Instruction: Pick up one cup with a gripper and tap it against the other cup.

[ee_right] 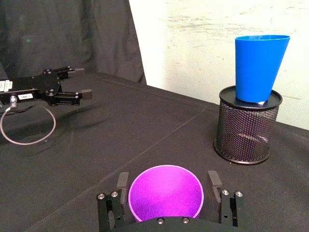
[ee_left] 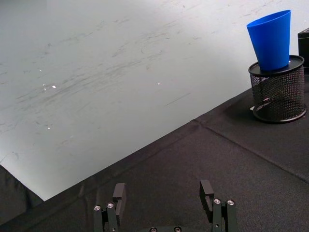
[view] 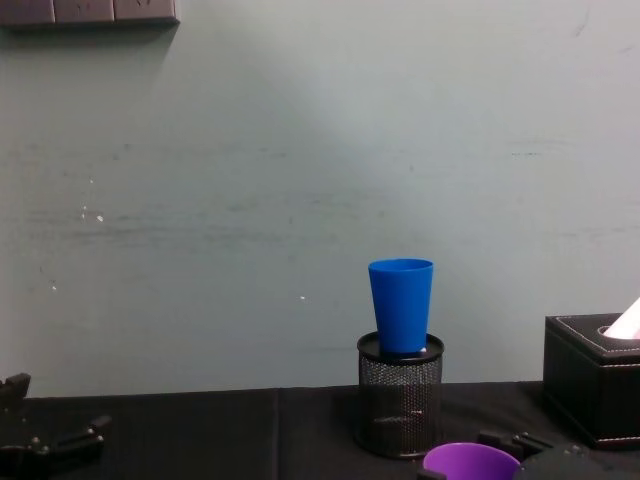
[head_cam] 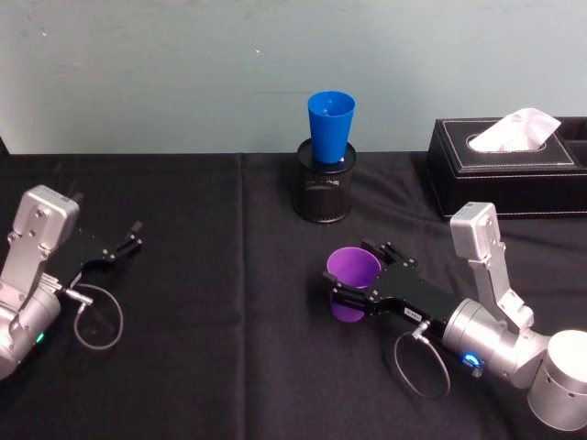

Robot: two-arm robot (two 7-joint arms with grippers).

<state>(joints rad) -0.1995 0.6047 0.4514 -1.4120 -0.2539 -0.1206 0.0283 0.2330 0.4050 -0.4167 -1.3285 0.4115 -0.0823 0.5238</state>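
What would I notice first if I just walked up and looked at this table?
Probably the bright blue cup, standing upright on a black mesh pen holder at the back of the table. Next, the purple cup nearer the front, sitting between the fingers of the right gripper. The left gripper rests open at the left side, holding nothing.

Left claw (ee_left: pixel 165 199) low over the black-clothed worktop (ee_left: pixel 183 164), fingers spread wide apart, nothing between. Well beyond, blue cup (ee_left: pixel 271 38) upright atop a black mesh holder (ee_left: pixel 279 94).
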